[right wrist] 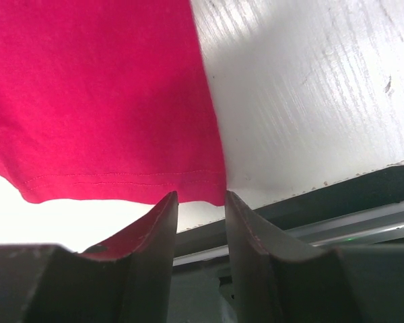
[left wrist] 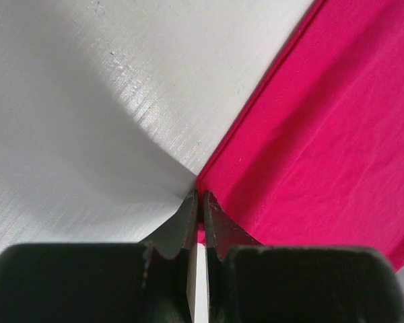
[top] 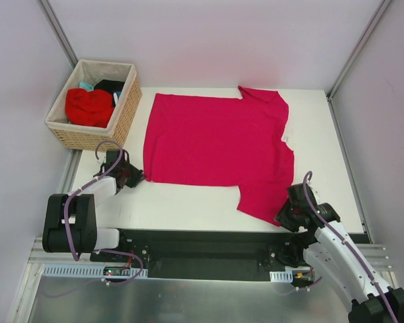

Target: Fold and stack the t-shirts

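Observation:
A large crimson-pink t-shirt (top: pixel 215 138) lies spread flat on the white table (top: pixel 188 205), with one sleeve pointing toward the near right. My left gripper (top: pixel 136 177) sits low at the shirt's near-left corner. In the left wrist view the jaws (left wrist: pixel 200 196) are almost together, with a sliver of the pink cloth (left wrist: pixel 323 134) between them. My right gripper (top: pixel 286 214) is open at the near-right sleeve. In the right wrist view its jaws (right wrist: pixel 200 196) straddle the hemmed corner of the cloth (right wrist: pixel 87 87) without holding it.
A wicker basket (top: pixel 124 114) stands at the far left, holding a bright red tee (top: pixel 89 106), a black one (top: pixel 111 85) and a teal one (top: pixel 86 86). The table's front edge and a black rail (top: pixel 202 243) run just on the near side of both grippers. Walls enclose the table.

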